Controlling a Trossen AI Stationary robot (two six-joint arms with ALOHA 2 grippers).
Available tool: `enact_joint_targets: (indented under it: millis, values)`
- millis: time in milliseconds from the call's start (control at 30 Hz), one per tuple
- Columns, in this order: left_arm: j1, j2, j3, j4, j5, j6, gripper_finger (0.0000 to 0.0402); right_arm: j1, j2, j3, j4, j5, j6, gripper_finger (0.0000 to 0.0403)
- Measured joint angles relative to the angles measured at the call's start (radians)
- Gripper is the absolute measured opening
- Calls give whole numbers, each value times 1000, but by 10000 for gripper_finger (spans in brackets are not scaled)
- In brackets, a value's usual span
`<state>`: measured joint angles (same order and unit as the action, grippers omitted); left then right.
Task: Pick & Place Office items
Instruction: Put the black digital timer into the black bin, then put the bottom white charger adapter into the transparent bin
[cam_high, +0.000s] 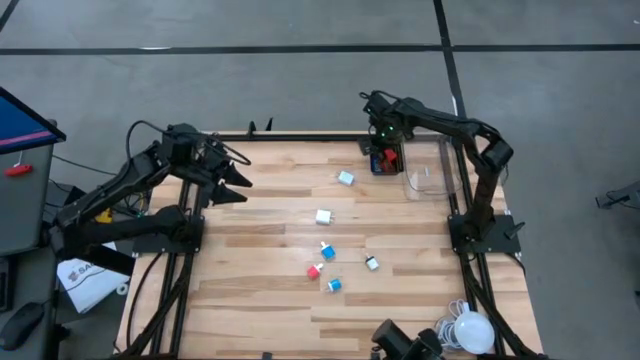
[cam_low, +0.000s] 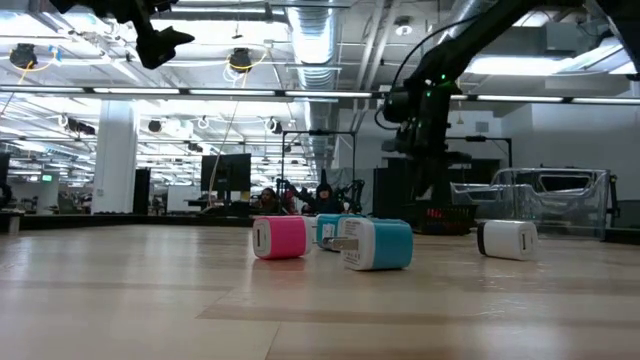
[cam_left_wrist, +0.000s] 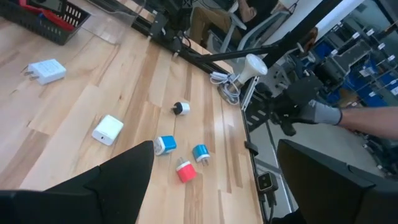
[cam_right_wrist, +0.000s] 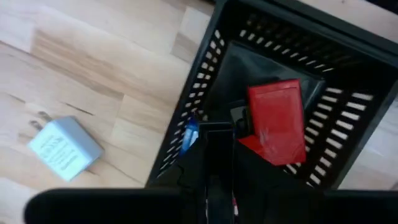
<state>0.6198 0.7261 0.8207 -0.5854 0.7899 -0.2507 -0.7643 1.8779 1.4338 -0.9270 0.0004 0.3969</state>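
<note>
Several small office items lie loose mid-table: a light blue one (cam_high: 346, 178), a white one (cam_high: 323, 216), two blue ones (cam_high: 327, 250) (cam_high: 334, 285), a red one (cam_high: 314, 270) and a white-black one (cam_high: 371, 263). My right gripper (cam_high: 383, 150) hangs over the small black tray (cam_right_wrist: 348, 118), its fingers (cam_right_wrist: 214, 180) close together, above red pieces (cam_right_wrist: 277, 115) and a blue piece (cam_right_wrist: 190, 134) lying in the tray. My left gripper (cam_high: 228, 175) is open and empty, raised over the table's left part; it also shows in the left wrist view (cam_left_wrist: 214, 186).
A clear bin (cam_high: 430, 178) stands right of the black tray. A white lamp-like ball (cam_high: 470, 330) with cable lies at the near right corner. A person's gloved hand (cam_left_wrist: 323, 113) shows beyond the table edge. In the low view the items (cam_low: 378, 243) lie close together.
</note>
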Motion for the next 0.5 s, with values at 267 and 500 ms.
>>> enact_joint_targets:
  millis: [267,500]
  values:
    - [-148,-4,0,2,-158,0,337,-4,-22,0,48,28,-39,127]
    - [-224,-4,0,2,-292,10,337,-14,-91,0,15,47,-57,210]
